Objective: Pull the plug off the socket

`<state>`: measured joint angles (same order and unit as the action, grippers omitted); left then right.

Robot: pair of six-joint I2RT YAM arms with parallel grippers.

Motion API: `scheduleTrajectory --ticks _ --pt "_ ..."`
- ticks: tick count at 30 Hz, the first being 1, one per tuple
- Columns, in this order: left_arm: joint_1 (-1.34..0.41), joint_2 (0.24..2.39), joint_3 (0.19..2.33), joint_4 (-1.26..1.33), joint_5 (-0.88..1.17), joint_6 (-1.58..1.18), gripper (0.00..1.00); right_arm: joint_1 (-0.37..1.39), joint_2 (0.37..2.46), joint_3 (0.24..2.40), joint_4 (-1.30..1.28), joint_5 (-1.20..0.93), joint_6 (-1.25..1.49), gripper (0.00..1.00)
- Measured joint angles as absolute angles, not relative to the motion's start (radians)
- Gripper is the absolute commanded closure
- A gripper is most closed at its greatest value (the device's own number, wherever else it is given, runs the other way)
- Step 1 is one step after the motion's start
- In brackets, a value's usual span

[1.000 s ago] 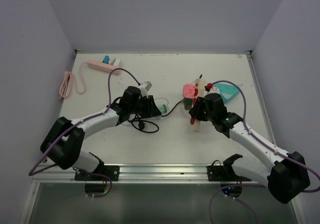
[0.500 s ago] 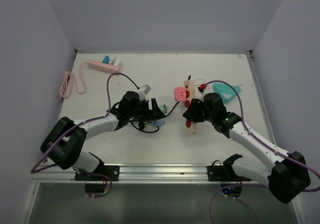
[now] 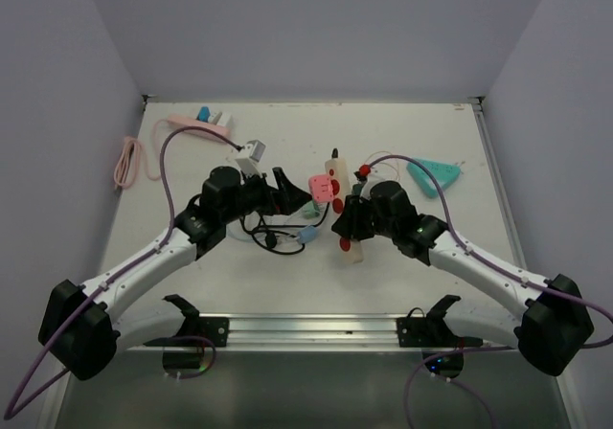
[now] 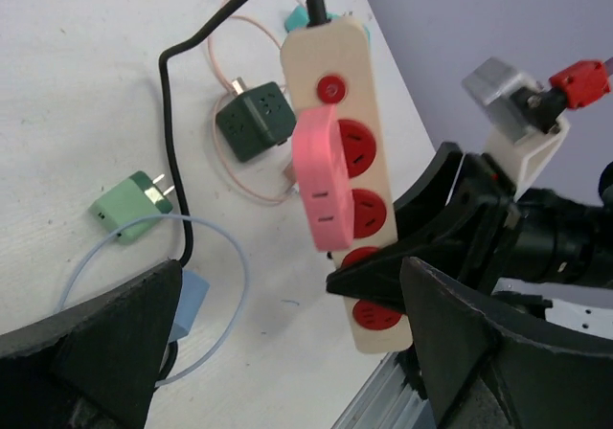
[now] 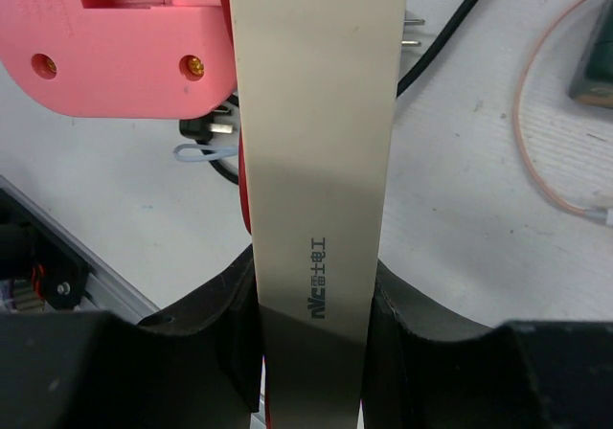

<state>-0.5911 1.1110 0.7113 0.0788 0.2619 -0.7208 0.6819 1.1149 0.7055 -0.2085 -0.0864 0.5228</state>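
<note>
The socket is a cream power strip [image 3: 342, 216] with red outlets, tilted up off the table. My right gripper [image 3: 351, 226] is shut on its near end, one finger on each side of the strip [image 5: 316, 161]. A pink plug [image 3: 323, 188] sits in one of its upper outlets [image 4: 321, 175] and shows at the top left of the right wrist view [image 5: 124, 46]. My left gripper [image 3: 290, 191] is open just left of the plug, which lies ahead of its spread fingers [image 4: 96, 348] and touches neither of them.
A light green plug [image 4: 134, 214], a dark green adapter cube [image 4: 257, 121], a blue plug [image 4: 187, 300] and a black cable [image 3: 273, 240] lie on the table below the strip. A pink strip [image 3: 196, 123] and coiled pink cord [image 3: 126, 161] are back left. A teal object [image 3: 434, 173] lies right.
My left gripper has opened, left the blue plug on the table and turned toward the strip. My right arm has carried the strip and pink plug to the left.
</note>
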Motion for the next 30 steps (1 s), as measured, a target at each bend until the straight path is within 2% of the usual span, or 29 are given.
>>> scheduleTrajectory --ticks 8,14,17,18,20,21,23,24,26,27,29,30 --pt "-0.591 1.171 0.808 0.082 0.231 -0.773 0.08 0.766 1.168 0.741 -0.168 -0.068 0.542 1.00" --pt "-0.591 1.230 0.808 0.083 0.235 -0.802 0.21 0.809 1.187 0.765 -0.156 -0.054 0.546 1.00" --pt "-0.591 1.237 0.808 0.085 0.239 -0.809 0.34 0.818 1.187 0.768 -0.156 -0.044 0.547 1.00" --pt "-0.591 1.238 0.808 0.087 0.240 -0.810 0.49 0.818 1.187 0.769 -0.156 -0.043 0.548 1.00" --pt "-0.591 1.238 0.808 0.088 0.239 -0.817 0.63 0.820 1.188 0.771 -0.156 -0.043 0.548 1.00" --pt "-0.592 1.238 0.808 0.089 0.241 -0.817 0.77 0.820 1.191 0.774 -0.158 -0.043 0.548 1.00" --pt "-0.595 1.238 0.808 0.100 0.249 -0.826 0.87 0.824 1.196 0.775 -0.159 -0.040 0.551 1.00" --pt "-0.598 1.237 0.808 0.106 0.250 -0.830 0.96 0.825 1.198 0.775 -0.158 -0.036 0.552 1.00" --pt "-0.598 1.237 0.808 0.110 0.250 -0.830 1.00 0.826 1.200 0.775 -0.156 -0.035 0.556 0.93" --pt "-0.598 1.236 0.808 0.111 0.250 -0.830 1.00 0.826 1.200 0.776 -0.155 -0.035 0.557 0.82" --pt "-0.598 1.234 0.808 0.111 0.250 -0.828 1.00 0.826 1.200 0.776 -0.154 -0.035 0.560 0.70" --pt "-0.598 1.232 0.808 0.111 0.250 -0.827 1.00 0.826 1.202 0.778 -0.153 -0.034 0.561 0.58"
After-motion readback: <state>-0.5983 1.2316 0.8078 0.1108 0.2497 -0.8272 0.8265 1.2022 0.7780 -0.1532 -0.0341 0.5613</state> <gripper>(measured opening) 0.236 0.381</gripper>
